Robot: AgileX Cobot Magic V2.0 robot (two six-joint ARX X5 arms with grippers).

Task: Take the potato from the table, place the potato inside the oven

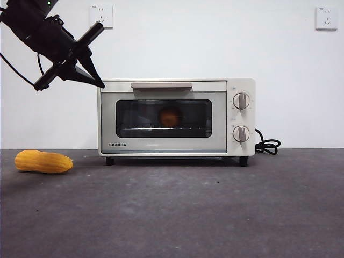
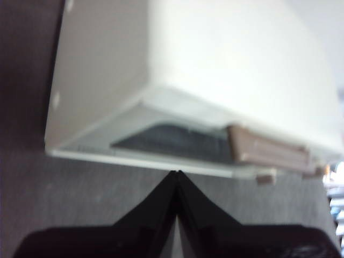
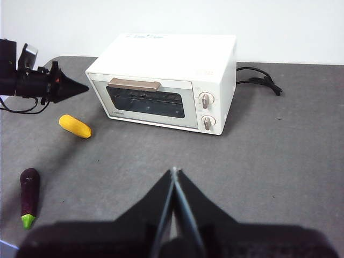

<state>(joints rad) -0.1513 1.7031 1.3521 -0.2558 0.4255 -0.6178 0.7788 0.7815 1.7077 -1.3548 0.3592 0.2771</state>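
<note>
potato [image 1: 170, 116] inside oven [image 1: 176, 117], corn [image 1: 43, 162] left

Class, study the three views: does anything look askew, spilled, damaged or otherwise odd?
Nothing stands out. The oven sits level with its door shut, the potato visible inside through the glass. The corn cob and eggplant lie intact on the table. No spills show.

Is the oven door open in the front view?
No, the oven has its door flat and closed, and the potato shows behind the glass.
</note>
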